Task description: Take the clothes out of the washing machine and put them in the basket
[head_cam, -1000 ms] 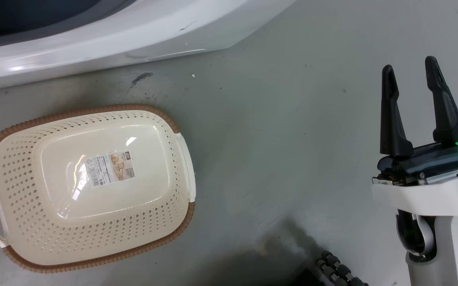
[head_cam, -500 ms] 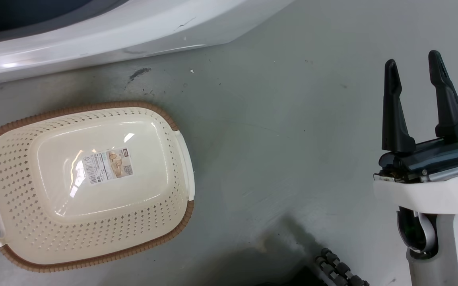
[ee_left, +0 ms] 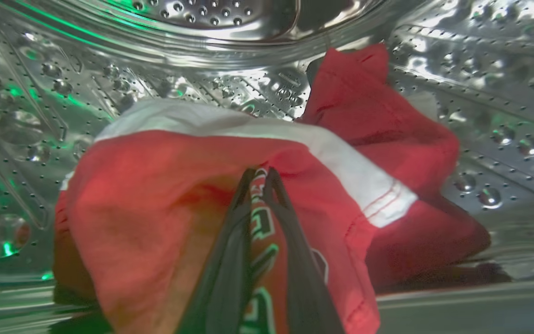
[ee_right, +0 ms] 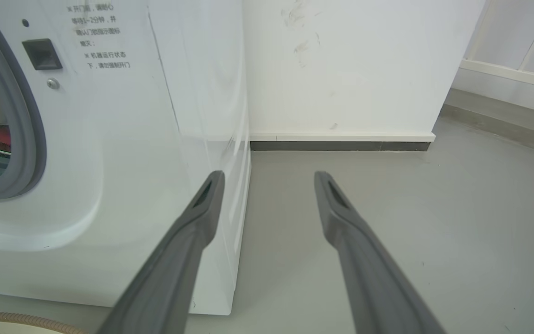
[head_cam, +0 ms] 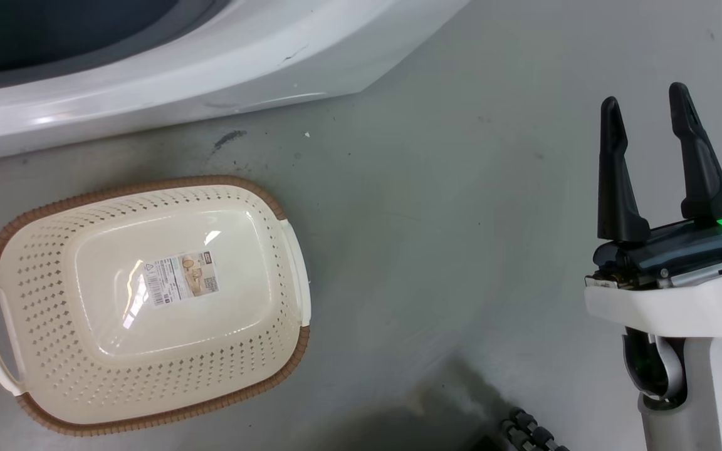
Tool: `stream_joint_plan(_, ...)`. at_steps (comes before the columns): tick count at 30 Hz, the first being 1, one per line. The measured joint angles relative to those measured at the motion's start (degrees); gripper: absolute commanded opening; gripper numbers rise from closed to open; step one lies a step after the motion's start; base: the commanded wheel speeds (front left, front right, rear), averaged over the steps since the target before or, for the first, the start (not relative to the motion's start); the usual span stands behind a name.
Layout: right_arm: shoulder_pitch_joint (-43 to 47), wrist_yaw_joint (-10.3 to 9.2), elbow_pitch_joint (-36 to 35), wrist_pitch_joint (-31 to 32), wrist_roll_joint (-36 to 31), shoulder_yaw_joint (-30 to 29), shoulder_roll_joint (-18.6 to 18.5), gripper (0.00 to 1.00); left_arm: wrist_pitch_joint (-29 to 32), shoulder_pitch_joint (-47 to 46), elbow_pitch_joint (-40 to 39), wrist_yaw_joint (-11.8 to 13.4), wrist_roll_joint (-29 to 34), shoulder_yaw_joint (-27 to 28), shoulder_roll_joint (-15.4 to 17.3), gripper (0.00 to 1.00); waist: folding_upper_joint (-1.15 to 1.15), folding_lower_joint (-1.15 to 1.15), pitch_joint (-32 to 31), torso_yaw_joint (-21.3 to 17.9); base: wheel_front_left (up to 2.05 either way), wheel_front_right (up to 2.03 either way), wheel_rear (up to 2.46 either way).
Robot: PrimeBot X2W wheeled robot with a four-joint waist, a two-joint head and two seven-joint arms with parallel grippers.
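The left gripper has its jaws clenched on the crumpled red fabric clothes with a white band, which bulge to either side of them inside the white front-loading washing machine. The right gripper is spread, grasping nothing; the cream perforated plastic basket sits well to its left.

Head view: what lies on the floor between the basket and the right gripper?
Nothing: bare grey floor separates the basket from the right gripper, per the head view.
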Motion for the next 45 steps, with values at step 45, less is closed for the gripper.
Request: stream_joint_plan(45,14.4,0.00,4.6,0.0,-6.4,1.9,0.0,1.00,-24.6,48.3,-23.7,-4.0,-8.4,-2.2,-11.1,0.00,0.00,-0.02,-30.5,8.7,0.00,0.00,0.00)
